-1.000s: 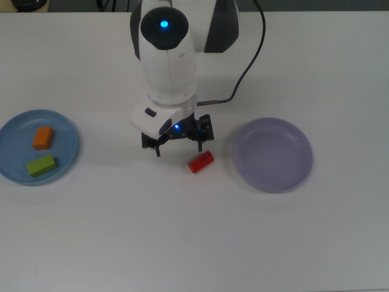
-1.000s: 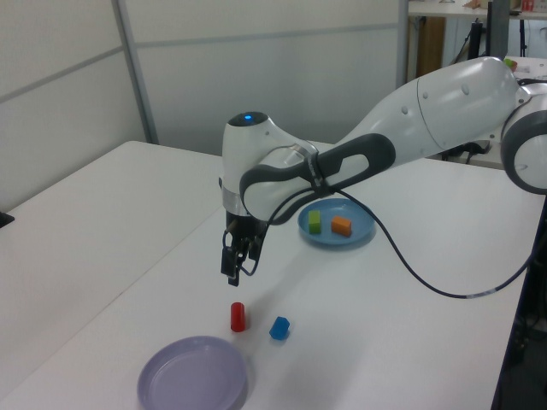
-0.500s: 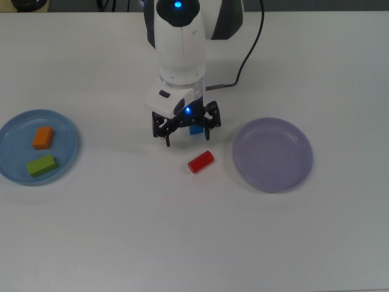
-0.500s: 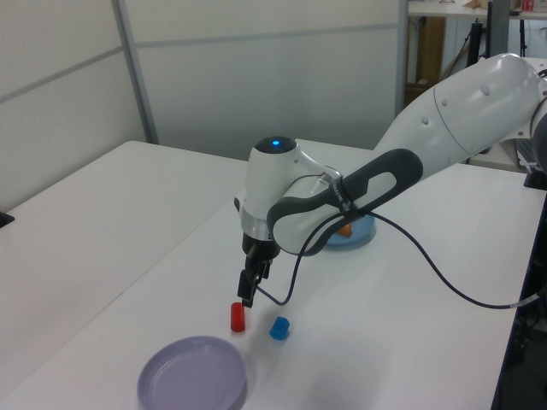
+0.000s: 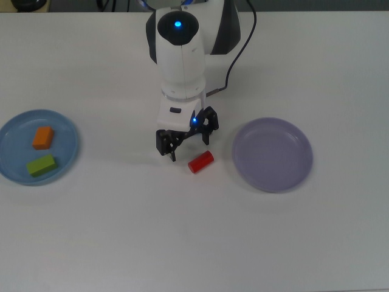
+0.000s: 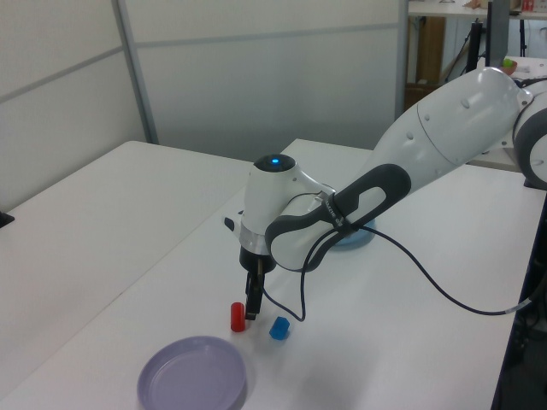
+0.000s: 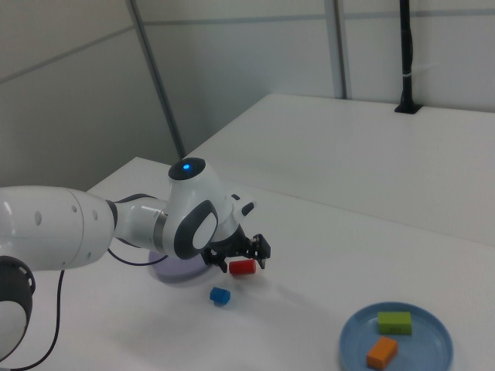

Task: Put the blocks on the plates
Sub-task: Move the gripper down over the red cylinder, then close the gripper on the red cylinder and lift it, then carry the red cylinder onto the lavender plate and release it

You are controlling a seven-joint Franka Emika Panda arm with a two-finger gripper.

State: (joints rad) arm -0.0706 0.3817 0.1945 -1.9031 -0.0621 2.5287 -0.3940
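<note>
My gripper point(image 5: 189, 149) is open and empty, low over the table, its fingers just above and to the top view's left of the red cylinder point(image 5: 200, 162). The cylinder lies on its side in the top view. In the left view the gripper point(image 6: 252, 309) hangs between the red cylinder point(image 6: 238, 317) and the small blue cube point(image 6: 279, 328). The arm hides the cube in the top view. The light blue plate point(image 5: 64, 125) holds the orange block point(image 5: 43, 137) and the lime-green block point(image 5: 41, 165). The lavender plate point(image 5: 272, 155) has nothing on it.
A black cable point(image 5: 240, 52) loops from the arm across the white table point(image 5: 194, 243). In the right view the arm covers most of the lavender plate point(image 7: 172, 272), and the blue cube point(image 7: 220, 295) sits in front of it.
The gripper has turned and dropped lower beside the red cylinder. It now covers the blue cube in the top view. No block has moved.
</note>
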